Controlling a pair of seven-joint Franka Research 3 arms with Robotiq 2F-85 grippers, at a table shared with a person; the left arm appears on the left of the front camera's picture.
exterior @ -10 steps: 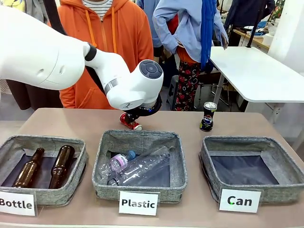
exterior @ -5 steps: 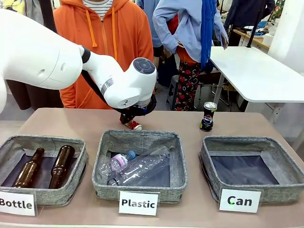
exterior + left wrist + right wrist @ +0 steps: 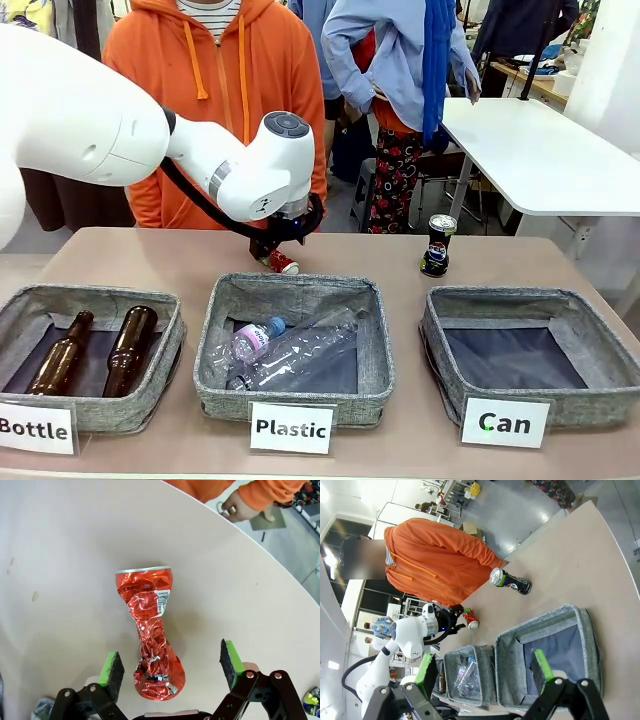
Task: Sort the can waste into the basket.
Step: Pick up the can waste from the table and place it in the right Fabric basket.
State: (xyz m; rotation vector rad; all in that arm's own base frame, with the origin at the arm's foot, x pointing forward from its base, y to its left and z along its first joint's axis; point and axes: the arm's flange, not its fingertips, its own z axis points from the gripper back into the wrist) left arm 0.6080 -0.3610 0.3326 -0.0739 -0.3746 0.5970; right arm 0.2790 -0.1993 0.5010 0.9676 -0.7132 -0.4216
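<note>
Left arm (image 3: pixel 100 120): fat white rounded shells, black seam ring between links, round grey cap (image 3: pixel 286 124) on the wrist joint, small dark mark on its flank, black cable (image 3: pixel 200 206) looping beneath. Left gripper (image 3: pixel 171 661): black linkage bars, pale pivot pins, green pads (image 3: pixel 111 666) on black fingertip blocks. Right gripper (image 3: pixel 484 669): same black bars, same green pads. Person (image 3: pixel 215 110): orange zip hoodie, orange drawstrings, striped shirt at the neck; orange sleeve (image 3: pixel 262 489) with a ribbed cuff.

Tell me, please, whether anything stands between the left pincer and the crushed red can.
Nothing visible does: the left pincer is open, and the crushed red can lies on the table below and ahead of its green pads.
</note>
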